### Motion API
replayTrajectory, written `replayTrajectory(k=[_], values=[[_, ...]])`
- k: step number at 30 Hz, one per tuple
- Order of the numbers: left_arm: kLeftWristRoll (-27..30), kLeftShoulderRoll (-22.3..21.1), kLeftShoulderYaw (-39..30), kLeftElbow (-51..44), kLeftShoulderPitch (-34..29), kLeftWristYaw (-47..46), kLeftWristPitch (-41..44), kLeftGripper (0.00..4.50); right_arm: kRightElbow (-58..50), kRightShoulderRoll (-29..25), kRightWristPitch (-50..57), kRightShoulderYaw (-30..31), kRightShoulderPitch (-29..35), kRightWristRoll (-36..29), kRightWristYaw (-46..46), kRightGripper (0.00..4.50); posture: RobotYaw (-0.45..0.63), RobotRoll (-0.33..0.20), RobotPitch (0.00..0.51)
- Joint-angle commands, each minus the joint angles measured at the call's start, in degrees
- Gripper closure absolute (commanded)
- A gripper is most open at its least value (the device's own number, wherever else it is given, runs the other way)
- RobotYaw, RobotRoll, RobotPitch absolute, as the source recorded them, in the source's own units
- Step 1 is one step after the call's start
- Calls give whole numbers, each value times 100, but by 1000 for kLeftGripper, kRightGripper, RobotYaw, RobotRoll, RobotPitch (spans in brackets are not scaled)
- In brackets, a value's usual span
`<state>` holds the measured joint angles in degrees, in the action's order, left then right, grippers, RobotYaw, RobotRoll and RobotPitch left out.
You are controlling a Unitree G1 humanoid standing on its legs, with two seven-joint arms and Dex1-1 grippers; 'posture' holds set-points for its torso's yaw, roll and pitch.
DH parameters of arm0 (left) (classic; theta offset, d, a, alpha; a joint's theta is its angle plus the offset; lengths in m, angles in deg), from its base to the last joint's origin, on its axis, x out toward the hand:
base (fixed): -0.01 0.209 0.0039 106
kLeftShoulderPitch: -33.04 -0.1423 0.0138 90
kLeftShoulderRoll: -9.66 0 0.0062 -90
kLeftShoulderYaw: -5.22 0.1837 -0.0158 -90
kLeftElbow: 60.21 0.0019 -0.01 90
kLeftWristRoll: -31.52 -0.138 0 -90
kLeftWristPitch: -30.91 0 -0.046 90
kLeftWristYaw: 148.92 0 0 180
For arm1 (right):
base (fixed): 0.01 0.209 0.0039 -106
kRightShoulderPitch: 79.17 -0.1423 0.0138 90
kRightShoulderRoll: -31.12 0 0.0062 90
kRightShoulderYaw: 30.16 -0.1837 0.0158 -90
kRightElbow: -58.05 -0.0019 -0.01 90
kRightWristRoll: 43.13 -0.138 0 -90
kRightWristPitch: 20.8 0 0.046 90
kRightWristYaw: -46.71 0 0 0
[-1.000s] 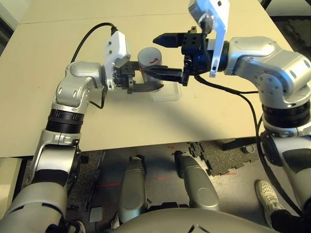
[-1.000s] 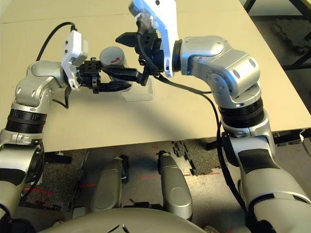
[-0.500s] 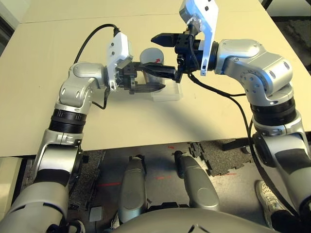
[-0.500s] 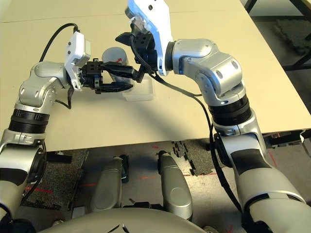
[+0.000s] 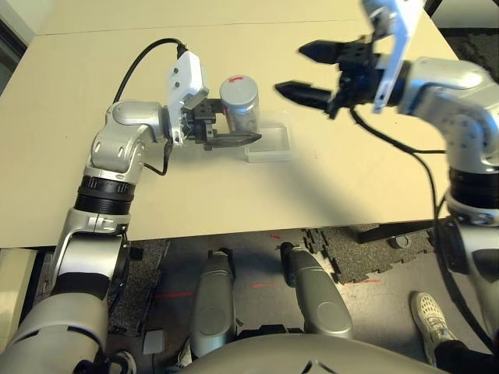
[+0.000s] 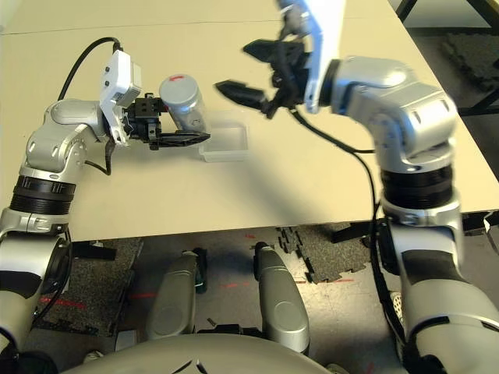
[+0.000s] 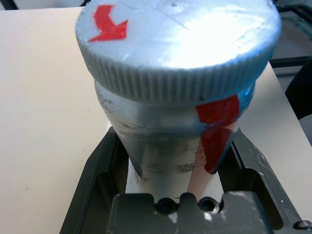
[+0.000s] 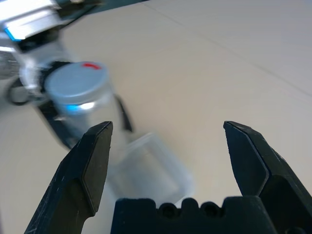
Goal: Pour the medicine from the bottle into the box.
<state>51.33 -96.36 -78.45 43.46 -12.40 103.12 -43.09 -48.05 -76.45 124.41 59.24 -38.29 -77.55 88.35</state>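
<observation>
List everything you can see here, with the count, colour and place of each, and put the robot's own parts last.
bottle: one, clear with red and white marks, held in the left gripper beside the box
cap: one, grey with a red arrow, on the bottle
box: one, clear, on the table just right of the bottle
table: one, cream, under the box
floor mats: at least two, dark grey speckled, on the floor beyond the table's near edge
shoe: one, whitish, on the floor at the right
left gripper: one, black, closed on the bottle
right gripper: one, black, open and empty, right of the bottle
arms: two, silver and black, one at each side
</observation>
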Motion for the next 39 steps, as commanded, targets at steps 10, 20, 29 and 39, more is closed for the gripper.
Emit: replayTrajectory(k=[10, 20, 29, 39], values=[[-209, 157, 118, 471, 239, 151, -326, 1736, -129, 903, -87, 547, -370, -40, -318, 0, -18, 0, 207], [-212, 220, 123, 305, 185, 134, -256, 1736, 353, 1234, -626, 956, -625, 342, -80, 0, 4, 0, 214], [-169, 258, 111, 81, 144, 75, -112, 1736, 541, 1340, -798, 1145, -635, 520, 64, 0, 13, 0, 218], [-141, 255, 83, -55, 118, 55, -3, 1736, 690, 1263, -884, 1007, -529, 737, -8, 0, 8, 0, 222]])
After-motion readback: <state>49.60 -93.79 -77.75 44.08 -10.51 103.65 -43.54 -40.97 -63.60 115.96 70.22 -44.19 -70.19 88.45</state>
